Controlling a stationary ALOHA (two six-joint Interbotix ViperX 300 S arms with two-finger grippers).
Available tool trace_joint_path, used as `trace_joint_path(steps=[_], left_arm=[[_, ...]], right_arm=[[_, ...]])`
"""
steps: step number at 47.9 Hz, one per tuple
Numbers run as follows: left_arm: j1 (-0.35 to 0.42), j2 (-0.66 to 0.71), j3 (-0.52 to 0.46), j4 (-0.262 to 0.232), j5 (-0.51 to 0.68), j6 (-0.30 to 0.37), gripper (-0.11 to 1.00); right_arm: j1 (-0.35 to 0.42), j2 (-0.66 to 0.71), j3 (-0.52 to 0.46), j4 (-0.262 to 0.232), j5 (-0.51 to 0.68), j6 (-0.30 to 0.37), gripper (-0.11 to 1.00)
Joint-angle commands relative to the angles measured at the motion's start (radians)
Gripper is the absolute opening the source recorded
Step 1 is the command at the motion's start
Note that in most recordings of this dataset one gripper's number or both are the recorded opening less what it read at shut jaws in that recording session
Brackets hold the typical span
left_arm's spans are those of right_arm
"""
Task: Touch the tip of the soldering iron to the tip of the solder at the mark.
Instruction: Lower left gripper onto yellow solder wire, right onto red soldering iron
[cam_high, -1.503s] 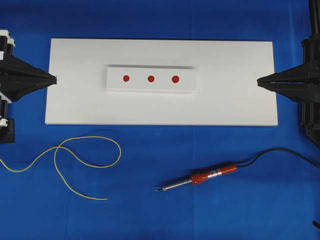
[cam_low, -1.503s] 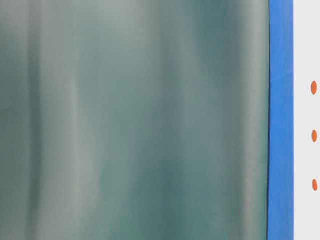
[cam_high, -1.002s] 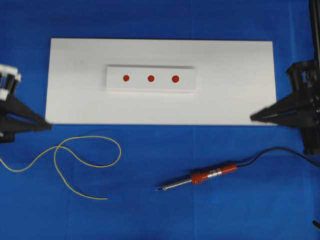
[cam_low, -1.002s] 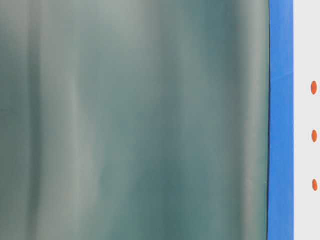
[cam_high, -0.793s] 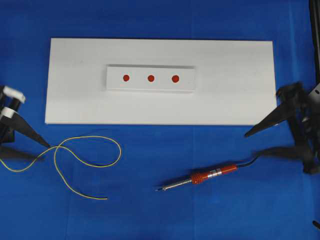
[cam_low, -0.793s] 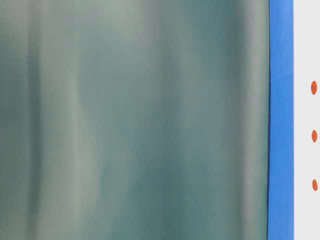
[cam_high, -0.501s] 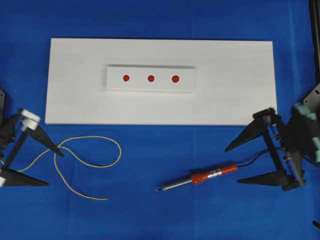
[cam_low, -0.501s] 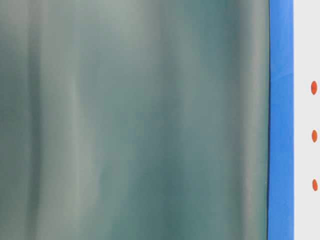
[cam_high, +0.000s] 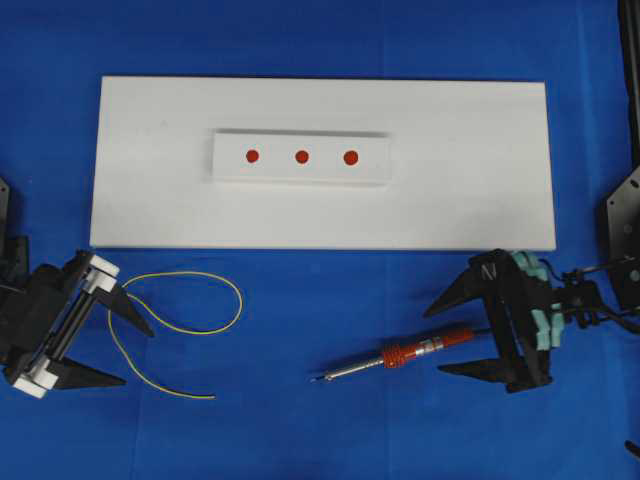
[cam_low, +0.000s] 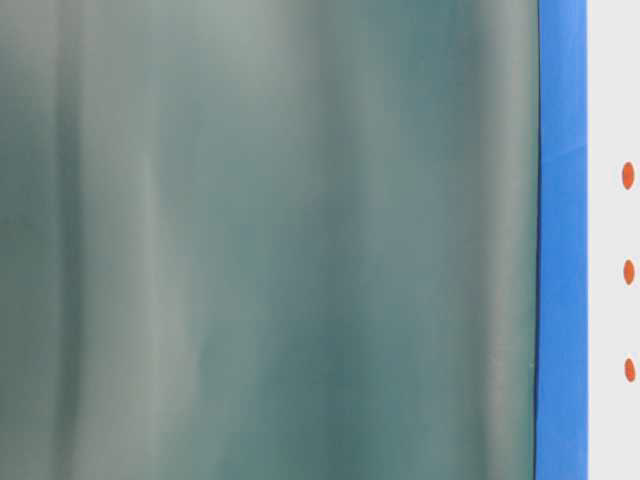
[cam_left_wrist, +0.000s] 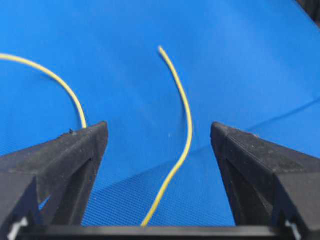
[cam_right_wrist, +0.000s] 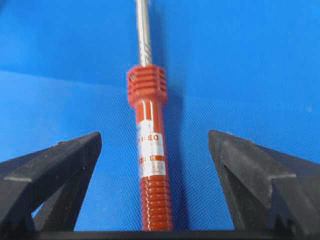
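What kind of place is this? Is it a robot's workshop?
Probably a robot practice bench for soldering. Two robot grippers hover over a blue cloth, with a soldering iron, thin yellow solder, and a white board marked with red dots.

Table-level view mostly a grey-green blur (cam_low: 270, 240) — soldering iron (cam_right_wrist: 150, 165) not in view

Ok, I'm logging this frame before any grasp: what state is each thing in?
left gripper: open, straddling the solder, not gripping.
right gripper: open, around the iron's handle, not closed.
solder: lying loose on the blue mat.
soldering iron: lying flat, unheld.
three red marks: untouched.
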Motion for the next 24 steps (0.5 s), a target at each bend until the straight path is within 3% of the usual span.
trace_joint_path(steps=[1, 14, 24], left_arm=[[-0.003, 0.048, -0.020, 0.000, -0.041, 0.000, 0.78], [-0.006, 0.173, -0.067, -0.002, -0.054, 0.000, 0.69], [-0.037, 0.206, -0.092, 0.000, -0.055, 0.003, 0.67]], right_arm=[[0.018, 0.051, -0.028, 0.012, -0.044, -0.002, 0.90], [0.020, 0.146, -0.064, 0.025, -0.091, -0.002, 0.83], [0.020, 0.146, -0.063, 0.023, -0.091, -0.011, 0.71]])
